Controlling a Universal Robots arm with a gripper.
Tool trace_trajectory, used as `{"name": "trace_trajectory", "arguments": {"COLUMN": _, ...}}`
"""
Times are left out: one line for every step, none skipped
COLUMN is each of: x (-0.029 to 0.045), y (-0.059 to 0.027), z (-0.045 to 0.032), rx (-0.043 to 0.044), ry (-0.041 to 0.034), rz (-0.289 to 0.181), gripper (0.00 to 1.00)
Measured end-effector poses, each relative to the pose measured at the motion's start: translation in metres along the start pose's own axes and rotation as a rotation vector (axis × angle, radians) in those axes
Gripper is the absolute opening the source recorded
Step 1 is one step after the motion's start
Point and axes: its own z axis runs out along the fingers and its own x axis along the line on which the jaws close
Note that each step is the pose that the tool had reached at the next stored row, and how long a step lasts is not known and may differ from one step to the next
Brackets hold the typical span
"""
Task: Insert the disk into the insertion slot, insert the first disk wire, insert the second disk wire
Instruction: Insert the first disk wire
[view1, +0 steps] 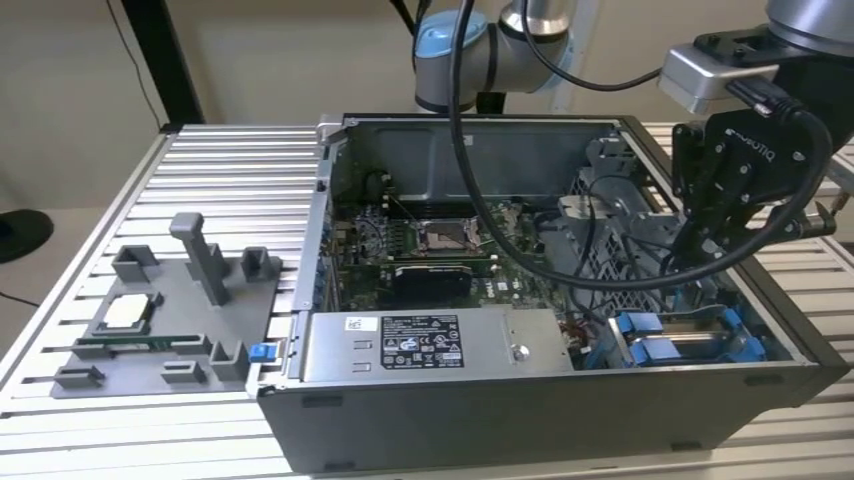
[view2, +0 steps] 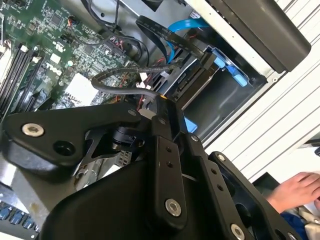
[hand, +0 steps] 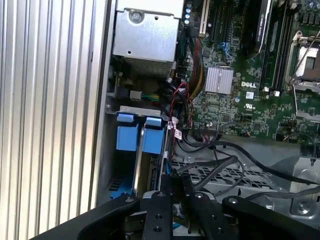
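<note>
My gripper (view1: 687, 255) hangs inside the open computer case, over its side at the exterior view's right, just behind the insertion slot (view1: 687, 340). In both wrist views its fingers stand pressed together on the end of a thin black wire (view2: 117, 75), whose loop runs back towards the motherboard. The gripper (hand: 175, 182) sits right beside the slot (hand: 142, 150). Blue plastic pieces (hand: 125, 132) line the slot; whether they are the disk's carrier or the latch tabs I cannot tell. A flat black cable (view2: 165, 37) and a blue cable (view2: 185, 25) run to the slot's far end.
The grey power-supply box (view1: 414, 345) fills the case's front. The motherboard (view1: 427, 240) lies behind it. A grey fixture tray (view1: 160, 320) with posts stands on the slatted metal table (view1: 227, 170) at the exterior view's left. A person's hand (view2: 295, 190) rests beyond the case.
</note>
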Motion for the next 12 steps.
{"name": "trace_trajectory", "arguments": {"x": 0.0003, "y": -0.0005, "z": 0.0003, "rx": 0.0, "ry": -0.0002, "rz": 0.0, "gripper": 0.0}}
{"name": "trace_trajectory", "arguments": {"x": 0.0006, "y": -0.001, "z": 0.0004, "rx": 0.0, "ry": -0.0001, "rz": 0.0, "gripper": 0.0}}
{"name": "trace_trajectory", "arguments": {"x": 0.0009, "y": -0.0017, "z": 0.0005, "rx": 0.0, "ry": 0.0001, "rz": 0.001, "gripper": 0.0}}
{"name": "trace_trajectory", "arguments": {"x": 0.0012, "y": -0.0025, "z": 0.0008, "rx": 0.0, "ry": 0.0, "rz": 0.001, "gripper": 0.0}}
{"name": "trace_trajectory", "arguments": {"x": 0.0014, "y": -0.0032, "z": 0.001, "rx": 0.0, "ry": 0.0, "rz": 0.001, "gripper": 0.0}}
{"name": "trace_trajectory", "arguments": {"x": 0.0017, "y": -0.0041, "z": 0.0011, "rx": 0.0, "ry": 0.0002, "rz": 0.001, "gripper": 0.0}}
{"name": "trace_trajectory", "arguments": {"x": 0.002, "y": -0.0053, "z": 0.0012, "rx": 0.0, "ry": 0.0006, "rz": 0.002, "gripper": 0.0}}
{"name": "trace_trajectory", "arguments": {"x": 0.0023, "y": -0.0065, "z": 0.0016, "rx": -0.0002, "ry": 0.0017, "rz": 0.002, "gripper": 0.0}}
{"name": "trace_trajectory", "arguments": {"x": 0.0026, "y": -0.0074, "z": 0.0019, "rx": -0.0004, "ry": 0.0039, "rz": 0.002, "gripper": 0.0}}
{"name": "trace_trajectory", "arguments": {"x": 0.0028, "y": -0.008, "z": 0.0022, "rx": -0.0008, "ry": 0.0078, "rz": 0.003, "gripper": 0.0}}
{"name": "trace_trajectory", "arguments": {"x": 0.0031, "y": -0.0082, "z": 0.0025, "rx": -0.0013, "ry": 0.0129, "rz": 0.003, "gripper": 0.0}}
{"name": "trace_trajectory", "arguments": {"x": 0.0033, "y": -0.0083, "z": 0.0028, "rx": -0.0017, "ry": 0.0174, "rz": 0.003, "gripper": 0.0}}
